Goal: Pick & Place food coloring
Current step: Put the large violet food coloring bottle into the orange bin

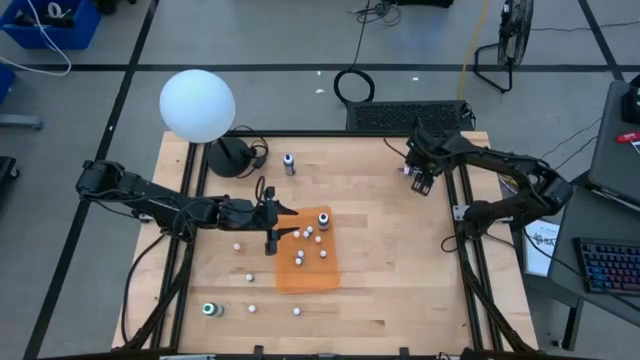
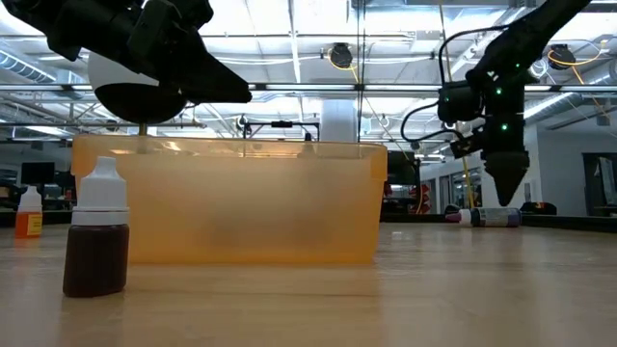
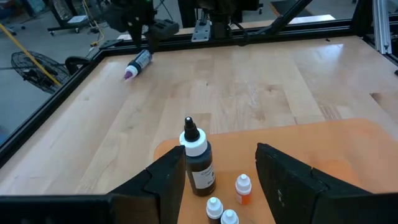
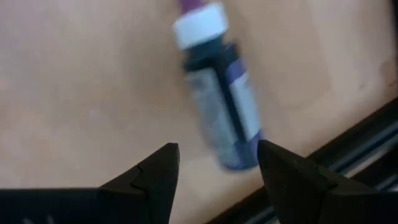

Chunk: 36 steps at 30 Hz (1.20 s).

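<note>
Right gripper (image 1: 421, 184) open, empty, above purple bottle (image 4: 221, 99) lying near table's far right edge; both wrist views show white collar, label. Left gripper (image 1: 271, 218) open over orange tray (image 1: 310, 272) holding small bottles (image 1: 309, 232). Low view: brown bottle (image 2: 96, 229) fronts tray; globe (image 1: 197, 104) beyond.

Grey floor (image 1: 300, 40) with black tape lines, standing fan (image 1: 512, 40) beyond

A white globe (image 1: 197, 104) sits at the wooden table's (image 1: 400, 270) far left corner; beyond the table stand a fan (image 1: 508, 40) and perhaps a blue bin (image 1: 52, 22).
</note>
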Each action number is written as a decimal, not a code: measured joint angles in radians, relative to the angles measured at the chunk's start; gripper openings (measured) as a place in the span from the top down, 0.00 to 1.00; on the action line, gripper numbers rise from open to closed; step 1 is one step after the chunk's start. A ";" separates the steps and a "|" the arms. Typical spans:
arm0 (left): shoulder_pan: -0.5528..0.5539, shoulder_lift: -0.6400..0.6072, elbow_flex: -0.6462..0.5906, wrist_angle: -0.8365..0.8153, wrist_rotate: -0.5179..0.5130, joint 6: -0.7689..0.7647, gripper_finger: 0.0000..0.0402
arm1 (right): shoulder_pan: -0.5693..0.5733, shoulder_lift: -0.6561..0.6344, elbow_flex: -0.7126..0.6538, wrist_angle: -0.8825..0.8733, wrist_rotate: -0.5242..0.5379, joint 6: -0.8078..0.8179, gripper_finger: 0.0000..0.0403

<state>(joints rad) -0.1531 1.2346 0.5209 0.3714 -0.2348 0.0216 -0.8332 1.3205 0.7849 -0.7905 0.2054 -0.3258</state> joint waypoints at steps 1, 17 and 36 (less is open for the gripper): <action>0.000 0.000 0.000 0.000 0.000 0.000 0.51 | -0.012 0.000 -0.001 0.020 0.000 -0.008 0.49; 0.000 0.000 0.000 0.000 0.000 0.000 0.51 | -0.104 0.155 -0.002 0.084 -0.106 -0.004 0.49; 0.000 0.000 0.000 0.175 0.002 -0.210 0.51 | 0.182 -0.024 -0.004 0.181 -0.391 0.190 0.74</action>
<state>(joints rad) -0.1528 1.2346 0.5209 0.5468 -0.2333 -0.1883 -0.6515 1.2966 0.7805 -0.6096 -0.1855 -0.1354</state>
